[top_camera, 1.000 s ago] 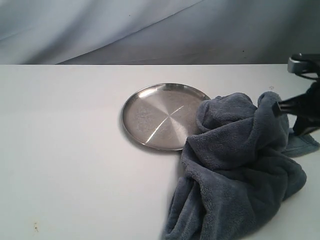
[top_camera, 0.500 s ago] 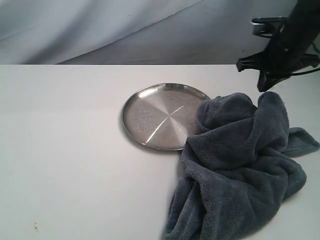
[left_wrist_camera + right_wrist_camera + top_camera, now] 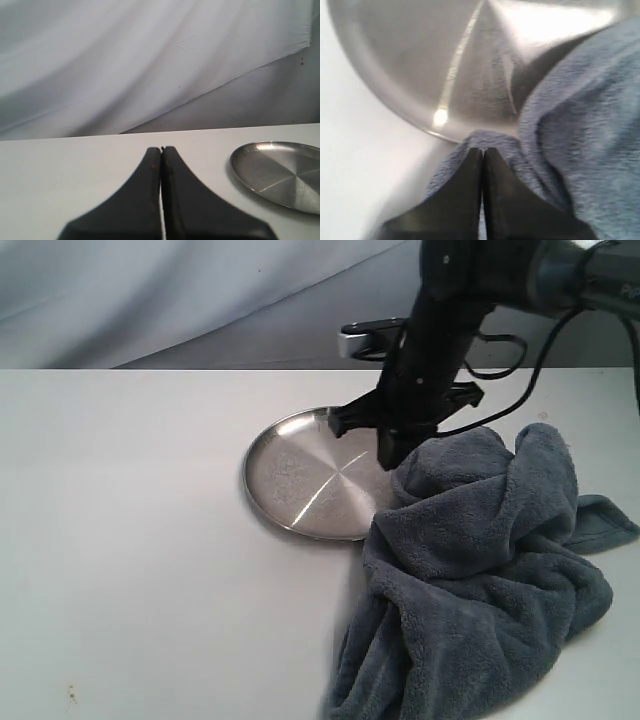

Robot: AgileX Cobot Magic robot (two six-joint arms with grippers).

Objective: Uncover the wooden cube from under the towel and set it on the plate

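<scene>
The blue-grey towel lies bunched on the right of the table, and its left fold overlaps the right rim of the silver plate. The wooden cube is hidden. My right gripper reaches in from the upper right and hangs over the spot where towel and plate meet. In the right wrist view this gripper is shut and holds nothing, its tips above the towel's edge beside the plate. My left gripper is shut over bare table, with the plate off to one side.
A white tabletop stretches to the left of the plate. A grey cloth backdrop hangs behind the table. The right arm's cable loops above the towel's far side.
The right arm has swung from the far right edge, up and leftward over the towel, to the plate's right rim. The towel and plate have not moved.
</scene>
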